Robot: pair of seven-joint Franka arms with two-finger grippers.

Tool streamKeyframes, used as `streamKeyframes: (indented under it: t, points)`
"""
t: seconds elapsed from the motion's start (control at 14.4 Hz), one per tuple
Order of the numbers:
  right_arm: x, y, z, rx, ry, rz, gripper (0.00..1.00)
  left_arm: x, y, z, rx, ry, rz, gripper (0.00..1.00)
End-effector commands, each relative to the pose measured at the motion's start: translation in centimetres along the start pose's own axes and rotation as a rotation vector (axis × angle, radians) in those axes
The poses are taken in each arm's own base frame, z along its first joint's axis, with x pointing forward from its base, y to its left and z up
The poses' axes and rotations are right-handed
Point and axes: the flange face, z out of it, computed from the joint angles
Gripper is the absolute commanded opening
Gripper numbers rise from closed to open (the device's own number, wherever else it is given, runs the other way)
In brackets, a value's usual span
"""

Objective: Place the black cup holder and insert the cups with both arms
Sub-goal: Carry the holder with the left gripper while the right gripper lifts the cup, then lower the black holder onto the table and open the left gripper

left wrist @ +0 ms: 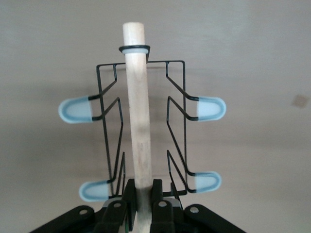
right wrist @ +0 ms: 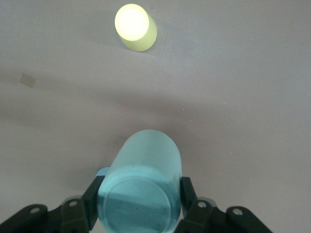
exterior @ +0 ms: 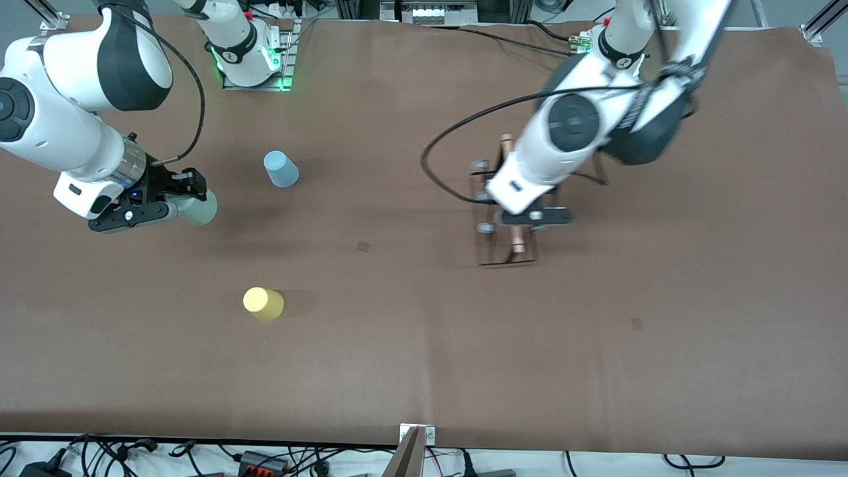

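A brown, matte table cover (exterior: 411, 344) spans the scene, with cables along its edges and a green light at the right arm's base; no readable writing shows. The left gripper (left wrist: 141, 204) is clenched on the light wooden rod handle (left wrist: 138, 111) of the thin black wire cup holder (exterior: 507, 248), toward the left arm's end. The right gripper (right wrist: 141, 204) grasps the pale green plastic tumbler (right wrist: 141, 187). The light blue tumbler (exterior: 281, 169) and yellow tumbler (exterior: 263, 303) rest nearby, the yellow one nearer the front camera.

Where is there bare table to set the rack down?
Bare table lies between the rack, held by the left gripper, and the blue cup, and nearer the camera than the yellow cup. It is crowded by the right gripper, shut on the green cup.
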Motion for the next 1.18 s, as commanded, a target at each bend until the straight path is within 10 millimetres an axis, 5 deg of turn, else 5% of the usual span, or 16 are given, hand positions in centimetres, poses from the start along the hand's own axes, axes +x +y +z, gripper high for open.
streamKeyframes:
  t: [0.0,0.35,0.56,0.62,0.69,0.83,1.11]
  points:
    - [0.2,0.3,-0.6,-0.001,-0.005,0.000,0.15,-0.5,5.1,1.7,-0.060,0.037,-0.051,0.01]
    - [-0.1,-0.4,-0.3,-0.002,-0.013,-0.007,0.15,-1.6,8.8,7.9,-0.044,0.068,0.033,0.01]
    - [-0.1,-1.9,-0.5,-0.005,-0.012,-0.033,0.16,-1.8,9.1,7.9,-0.011,0.106,0.072,0.02]
    - [0.0,-2.2,-0.4,-0.006,-0.014,-0.036,0.16,-1.9,9.1,7.7,-0.010,0.104,0.066,0.30]
    - [0.0,-2.4,-0.4,-0.006,-0.015,-0.026,0.16,-1.8,8.9,7.7,-0.004,0.103,0.058,0.99]
    - [-0.1,-3.2,-0.1,0.004,-0.027,0.028,0.16,-1.9,8.3,5.4,-0.003,0.121,0.045,1.00]
    - [-2.5,-12.9,-0.6,-0.013,-0.007,0.140,0.16,-1.1,1.7,-2.6,0.146,0.045,0.001,1.00]
